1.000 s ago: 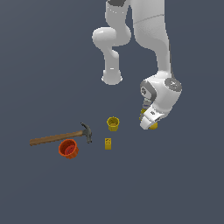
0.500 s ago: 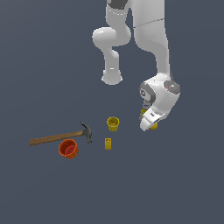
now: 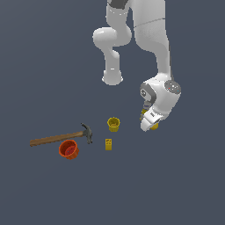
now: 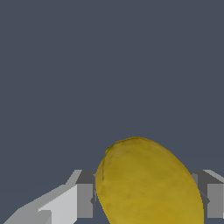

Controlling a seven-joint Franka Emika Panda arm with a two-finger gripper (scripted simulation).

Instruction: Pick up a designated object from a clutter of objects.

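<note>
In the exterior view, the white arm (image 3: 149,39) reaches down from the top edge to a plain grey floor (image 3: 44,193), and its wrist ends low on the exterior view's right. The jaws (image 3: 148,125) are mostly hidden under the white wrist housing. A sliver of the yellow fruit (image 3: 154,126) peeks out just beneath that housing, right at the jaws, so the fruit sits well apart from the other things, on the exterior view's right. From here I cannot tell whether the fruit touches the floor.

The rest of the clutter lies toward the exterior view's left. The yellow cup (image 3: 114,124) stands upright, hollow top showing, nearest the arm. Just below it in the frame is the small yellow block (image 3: 108,144), apart from the cup. The hammer (image 3: 61,137) lies flat, its wooden handle pointing to the exterior view's left and its dark head near the cup. The orange cup (image 3: 69,149) sits just beside the handle, seemingly touching it, on the near side.

In the wrist view, the fruit (image 4: 148,183) fills the space between the two fingers (image 4: 83,199), one on each side. Both grey pads sit right against its skin, with no gap visible, so the jaws appear to be closed on the fruit. Behind it is only bare grey floor (image 4: 109,65).
</note>
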